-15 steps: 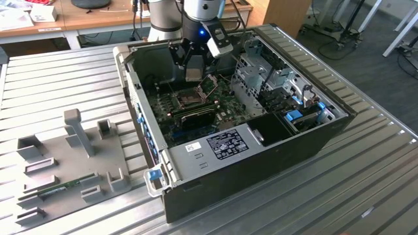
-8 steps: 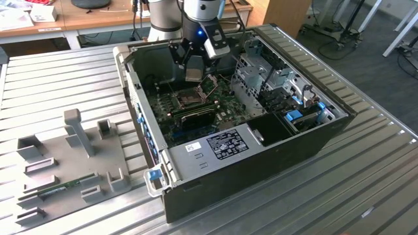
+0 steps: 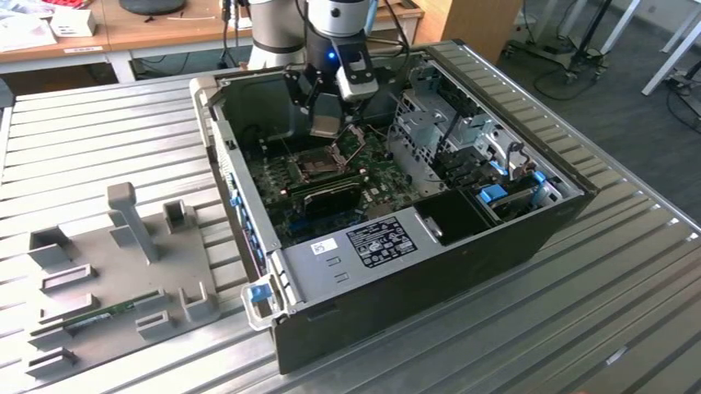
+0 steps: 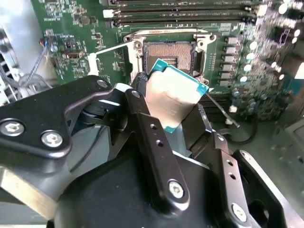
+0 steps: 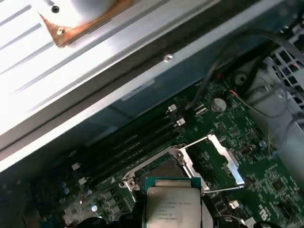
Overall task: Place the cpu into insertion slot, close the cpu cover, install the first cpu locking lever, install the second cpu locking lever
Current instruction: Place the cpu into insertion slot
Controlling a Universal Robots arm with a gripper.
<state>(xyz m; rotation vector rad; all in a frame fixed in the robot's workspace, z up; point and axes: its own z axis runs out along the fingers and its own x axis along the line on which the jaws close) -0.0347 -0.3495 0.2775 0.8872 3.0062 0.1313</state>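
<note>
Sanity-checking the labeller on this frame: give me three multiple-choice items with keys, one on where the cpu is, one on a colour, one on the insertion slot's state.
1. Where is the cpu?
A) gripped in the hand, above the motherboard
B) in a person's palm
C) inside a cardboard box

2. What colour is the cpu's board edge?
A) red
B) teal-green
C) yellow

3. How is the insertion slot?
A) holding a chip
B) open and empty
C) hidden under a heatsink

Key:
1 A, the hand clamps it on both sides in the second wrist view.
2 B, a teal rim frames its grey top.
3 B, its dark bare contacts show.
</note>
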